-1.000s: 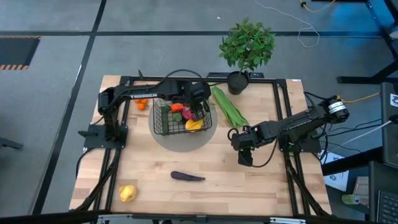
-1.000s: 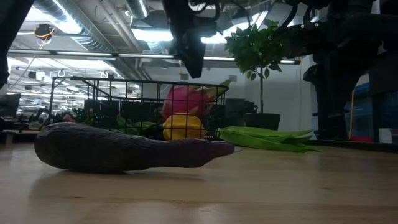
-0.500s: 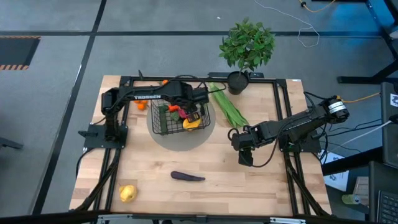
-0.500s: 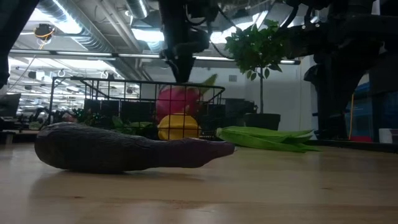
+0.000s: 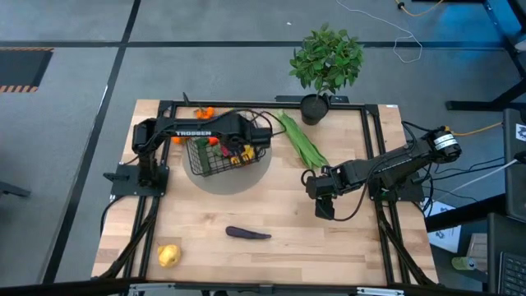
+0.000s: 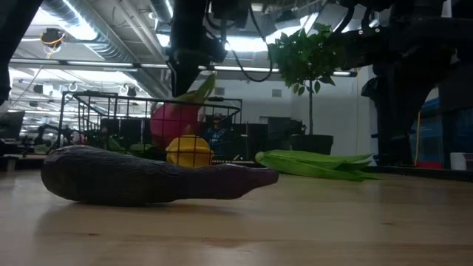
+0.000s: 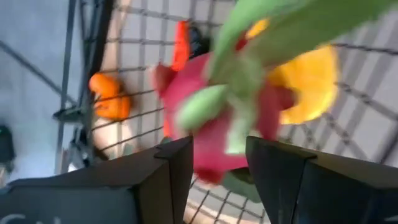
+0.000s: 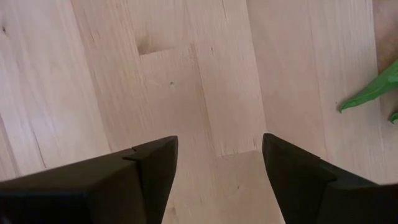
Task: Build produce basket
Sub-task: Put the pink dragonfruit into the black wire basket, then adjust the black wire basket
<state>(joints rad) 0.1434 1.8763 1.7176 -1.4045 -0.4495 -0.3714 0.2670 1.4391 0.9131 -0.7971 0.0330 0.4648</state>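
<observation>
Moving leftward, left of the table's centre, on a grey round mat [image 5: 234, 177], the basket [image 5: 215, 158] holds a pink dragon fruit [image 6: 175, 123] and a yellow fruit [image 6: 188, 151]. Left gripper [image 5: 256, 141] at the basket's right edge; its fingers [image 7: 163, 171] stand apart around the dragon fruit, grip not certain. Oranges [image 5: 203, 113] just behind the basket. Green pods [image 5: 301, 141] to its right. Eggplant [image 5: 247, 233] and yellow fruit [image 5: 168, 255] lie nearer the front. Right gripper [image 5: 323, 207] waits spread over bare wood at right.
</observation>
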